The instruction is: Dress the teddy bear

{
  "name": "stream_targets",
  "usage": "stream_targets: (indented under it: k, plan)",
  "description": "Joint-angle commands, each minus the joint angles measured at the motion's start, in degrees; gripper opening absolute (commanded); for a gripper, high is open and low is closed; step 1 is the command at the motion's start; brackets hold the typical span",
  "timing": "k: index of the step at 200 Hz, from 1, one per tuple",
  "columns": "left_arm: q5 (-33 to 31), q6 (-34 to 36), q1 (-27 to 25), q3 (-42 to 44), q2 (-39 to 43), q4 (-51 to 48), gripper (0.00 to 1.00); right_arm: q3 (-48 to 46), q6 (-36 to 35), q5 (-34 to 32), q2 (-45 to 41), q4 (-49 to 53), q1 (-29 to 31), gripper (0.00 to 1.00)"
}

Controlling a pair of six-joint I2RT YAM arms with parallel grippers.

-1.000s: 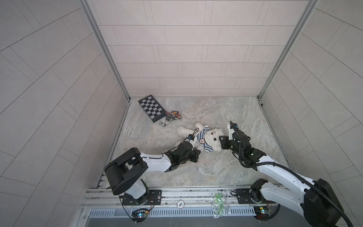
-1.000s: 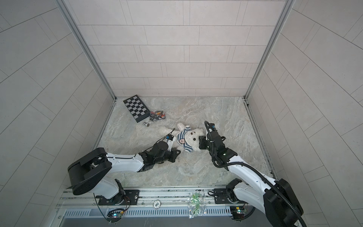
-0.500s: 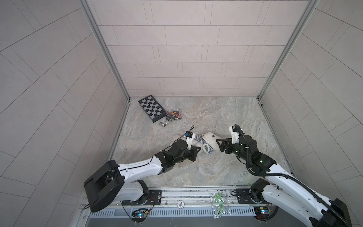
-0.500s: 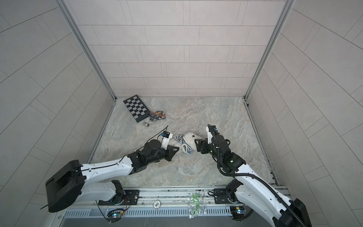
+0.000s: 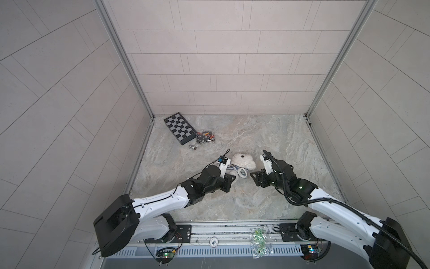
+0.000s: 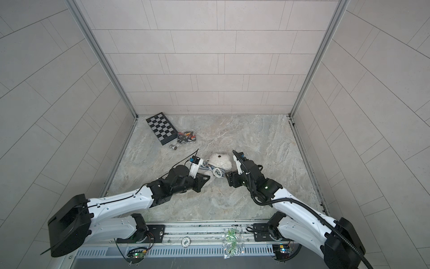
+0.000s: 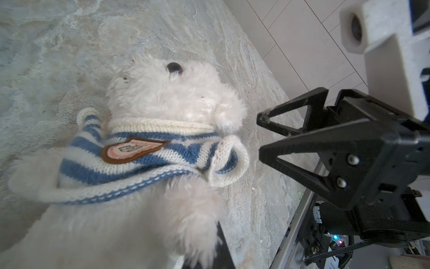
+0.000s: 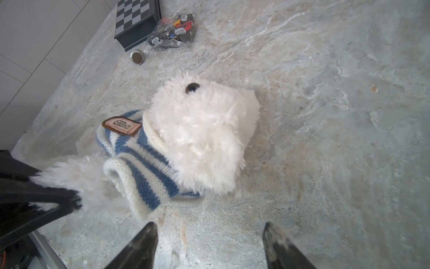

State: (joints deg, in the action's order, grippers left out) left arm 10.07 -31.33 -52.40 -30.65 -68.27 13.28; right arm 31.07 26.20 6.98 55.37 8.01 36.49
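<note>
**Teddy bear** lying on the table just ahead of the right gripper, whose jaws stand wide apart with nothing between them. Only the right wrist view shows the left gripper clamped on a furry white limb of the bear. In both top views that grip cannot be made out. The left wrist view shows the striped shirt round the chest, one sleeve opening facing the right gripper's tips. Beyond the bear from the right gripper: chessboard and bag of small parts. Surface: veined stone-patterned table, enclosed by pale tiled walls.
</note>
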Motion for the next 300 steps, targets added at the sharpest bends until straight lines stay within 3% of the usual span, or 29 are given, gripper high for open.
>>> stream_targets:
  k: [1,42,136,176,254,276,300]
  plan:
    - [1.1,2.0,0.2,-1.7,1.5,-0.1,0.00,3.1,-3.3,-1.5,1.5,-1.7,0.5,0.72]
    - [2.1,2.9,0.3,-2.1,1.6,-0.7,0.00,6.5,-5.5,-2.3,5.8,-2.2,0.5,0.67]
    - [4.0,3.6,0.2,-2.6,2.3,-0.4,0.00,7.7,-7.8,-4.7,12.1,-1.8,1.1,0.68]
    - [3.5,3.5,0.3,-2.1,3.2,-0.8,0.00,8.6,-8.8,-5.4,13.6,-1.5,1.2,0.54]
    - [3.7,4.5,1.7,-2.1,5.5,-3.4,0.00,8.8,-9.1,-7.5,10.5,2.7,2.0,0.11]
    - [4.4,5.5,3.2,-2.2,7.9,-6.3,0.00,9.4,-9.1,-8.8,8.4,5.9,3.3,0.04]
    - [6.4,6.2,5.1,-2.2,10.3,-9.2,0.00,11.1,-8.4,-12.0,5.5,11.2,7.3,0.02]
